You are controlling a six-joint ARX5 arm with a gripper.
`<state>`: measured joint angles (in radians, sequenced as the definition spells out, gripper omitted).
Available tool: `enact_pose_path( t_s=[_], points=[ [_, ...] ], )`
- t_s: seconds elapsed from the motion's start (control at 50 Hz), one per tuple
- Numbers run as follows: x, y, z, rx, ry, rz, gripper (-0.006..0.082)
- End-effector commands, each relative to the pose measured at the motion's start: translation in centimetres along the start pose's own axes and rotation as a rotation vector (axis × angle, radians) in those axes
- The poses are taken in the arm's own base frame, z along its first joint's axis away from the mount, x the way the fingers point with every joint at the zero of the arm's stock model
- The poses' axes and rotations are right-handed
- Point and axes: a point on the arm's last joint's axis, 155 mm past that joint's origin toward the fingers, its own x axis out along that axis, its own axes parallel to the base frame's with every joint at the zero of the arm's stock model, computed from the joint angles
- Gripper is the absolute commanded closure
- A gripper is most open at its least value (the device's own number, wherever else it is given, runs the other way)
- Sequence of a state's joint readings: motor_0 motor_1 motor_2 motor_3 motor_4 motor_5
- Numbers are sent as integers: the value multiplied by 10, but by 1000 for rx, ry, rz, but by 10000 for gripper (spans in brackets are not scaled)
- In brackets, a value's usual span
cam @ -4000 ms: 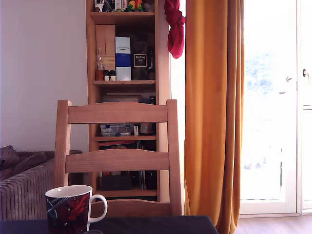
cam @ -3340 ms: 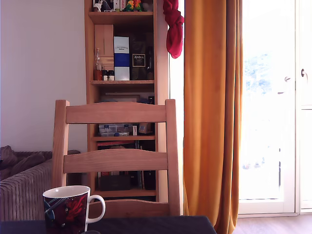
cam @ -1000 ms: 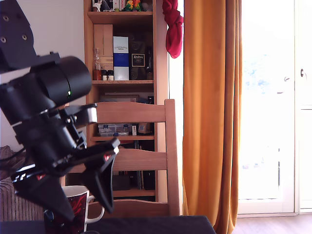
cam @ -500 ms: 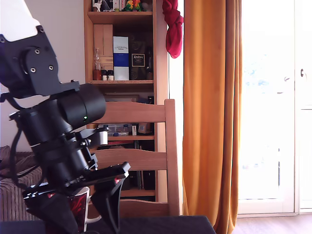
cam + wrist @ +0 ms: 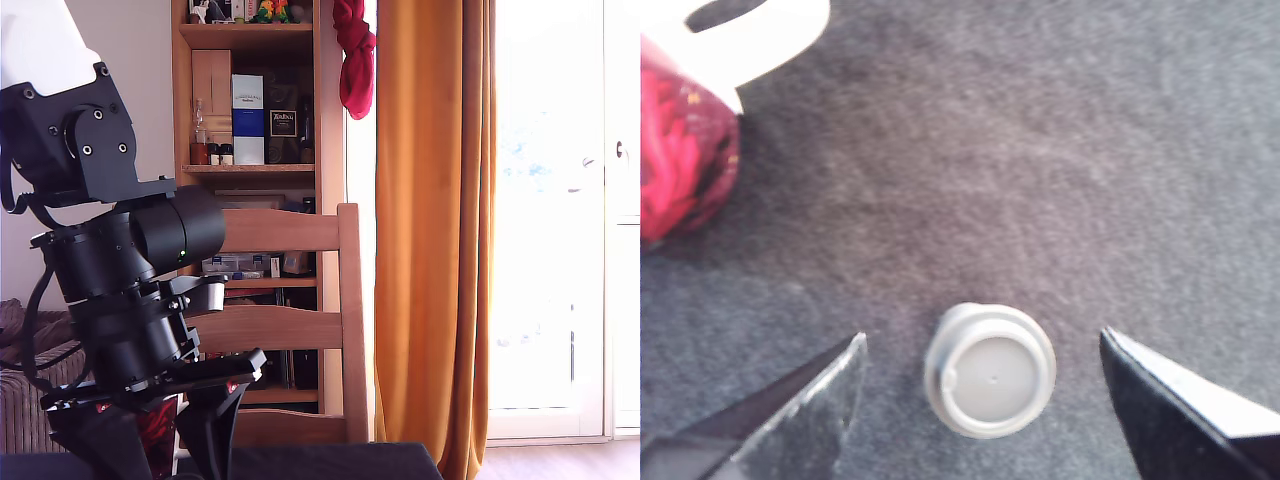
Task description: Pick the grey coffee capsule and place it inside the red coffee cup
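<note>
The grey coffee capsule (image 5: 990, 370) stands on the dark tabletop (image 5: 1060, 180), centred between my fingers (image 5: 820, 405), touching neither. My fingers are spread wide, holding nothing. The red coffee cup (image 5: 685, 150) sits beyond the capsule, apart from it.

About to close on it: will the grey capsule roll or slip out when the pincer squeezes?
The grey coffee capsule sits flat on its base on the dark cloth, so it probably won't roll. Its sides look smooth and tapered, so it may squirt upward under pressure. The open pincer straddles it evenly, which should help. It is small, so likely light.
</note>
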<state>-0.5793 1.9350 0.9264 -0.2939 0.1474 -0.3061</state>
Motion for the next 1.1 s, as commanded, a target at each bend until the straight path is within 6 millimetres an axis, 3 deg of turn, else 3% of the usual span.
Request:
enact_pose_path(
  t_s=[0.0,0.1,0.36,0.52,0.66,0.94,1.08],
  points=[
    [5,1,-5,12,17,6,226],
    [5,0,-7,11,26,-1,299],
    [5,-1,-11,17,44,-7,359],
    [5,-5,-4,21,19,-29,377],
    [3,-12,-1,22,20,-56,443],
    [0,-17,1,21,28,-77,444],
    [-8,-29,16,28,3,-119,444]
  ],
)
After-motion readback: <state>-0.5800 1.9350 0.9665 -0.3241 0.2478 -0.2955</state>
